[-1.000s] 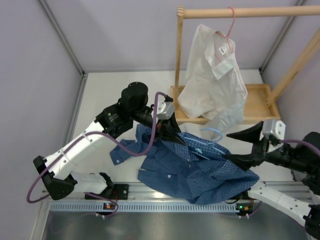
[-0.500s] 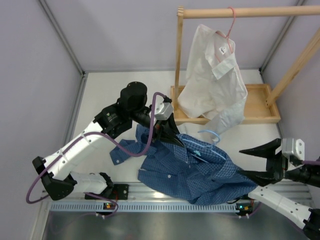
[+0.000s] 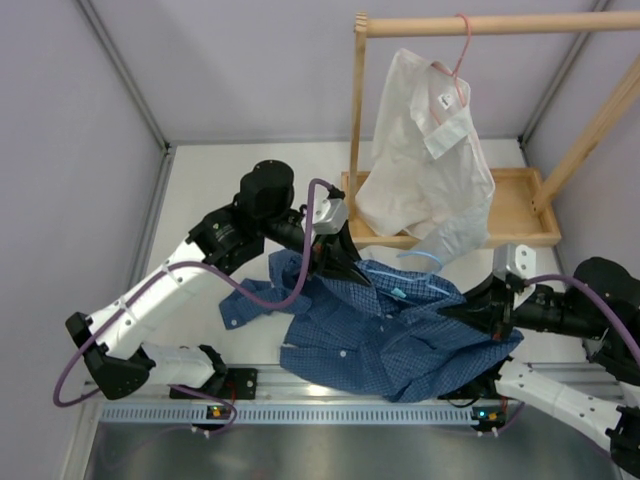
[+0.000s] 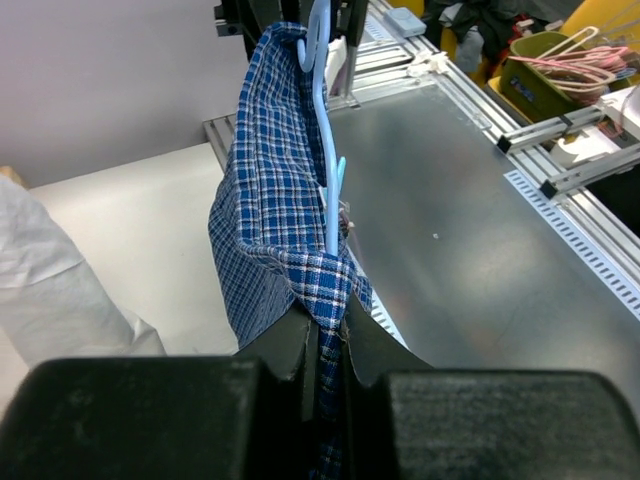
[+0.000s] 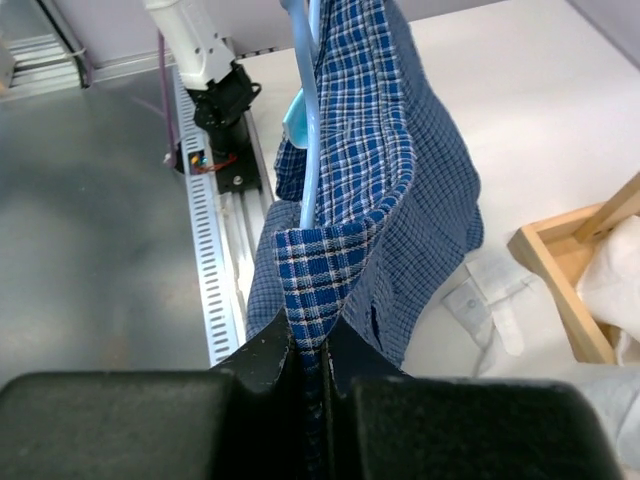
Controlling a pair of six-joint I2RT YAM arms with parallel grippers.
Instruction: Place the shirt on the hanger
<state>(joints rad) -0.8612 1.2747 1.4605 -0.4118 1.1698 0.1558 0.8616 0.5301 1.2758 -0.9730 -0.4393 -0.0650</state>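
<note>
Now that the right gripper (image 5: 310, 345) has swung back in and clamped shut on one shoulder edge of the shirt (image 3: 372, 345) | left gripper (image 4: 322, 330) pinched tight on the opposite shoulder | hanger (image 4: 326, 160) wire runs inside the fabric between them | shirt slung low over the tabletop (image 3: 215, 185) | judgement: both shoulders secured, seating over hanger can proceed

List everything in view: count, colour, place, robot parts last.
shirt: one, blue checked, stretched between both grippers
hanger: one, light blue, inside the shirt, hook sticking out
white shirt: one, white, hanging on the rack
pink hanger: one, pink, on the rack's bar
rack: one, pale wood, table's far right
table: one, white, beneath everything
left gripper: one, black, shut on the shirt
right gripper: one, black, shut on the shirt
</note>
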